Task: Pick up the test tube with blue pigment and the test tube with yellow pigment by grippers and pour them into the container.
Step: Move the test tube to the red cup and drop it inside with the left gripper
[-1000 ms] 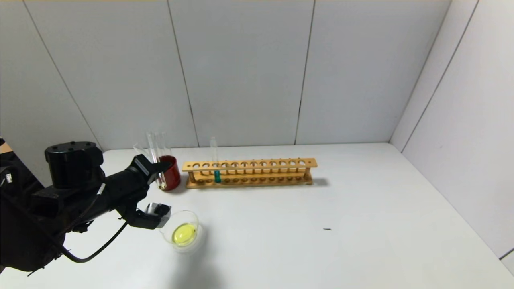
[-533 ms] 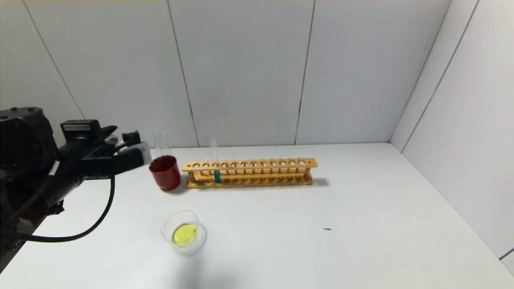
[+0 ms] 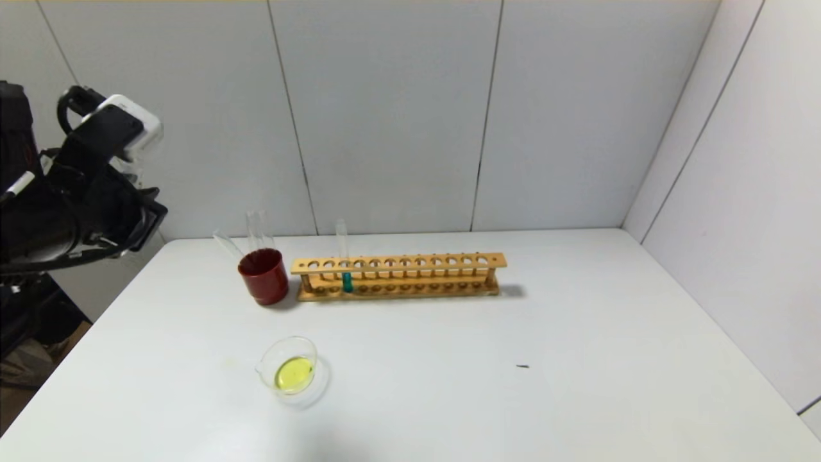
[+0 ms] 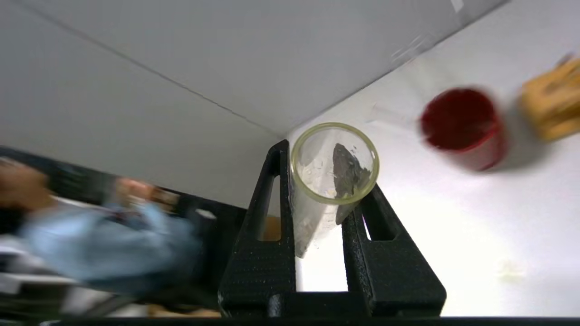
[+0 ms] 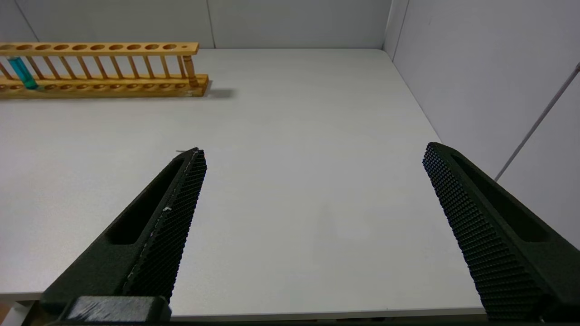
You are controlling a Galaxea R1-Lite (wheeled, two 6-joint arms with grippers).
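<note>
My left gripper (image 4: 324,181) is shut on a clear test tube (image 4: 333,163) that looks empty, with a yellowish rim and faint yellow traces. The left arm (image 3: 96,186) is raised high at the far left, off the table. The test tube with blue pigment (image 3: 346,280) stands in the wooden rack (image 3: 417,263); it also shows in the right wrist view (image 5: 20,72). The container (image 3: 292,369), a low glass dish, holds yellow liquid near the table's front left. My right gripper (image 5: 312,154) is open and empty above the table's right front part.
A dark red cup (image 3: 264,277) with colourless tubes (image 3: 256,230) stands left of the rack; it shows in the left wrist view (image 4: 460,127). Grey walls close the back and right. A small dark speck (image 3: 523,366) lies on the white table (image 3: 577,321).
My left arm has risen and swung up and leftward, away from the red cup and the dish, carrying the tube. The dish, the rack and the blue tube have not moved.
</note>
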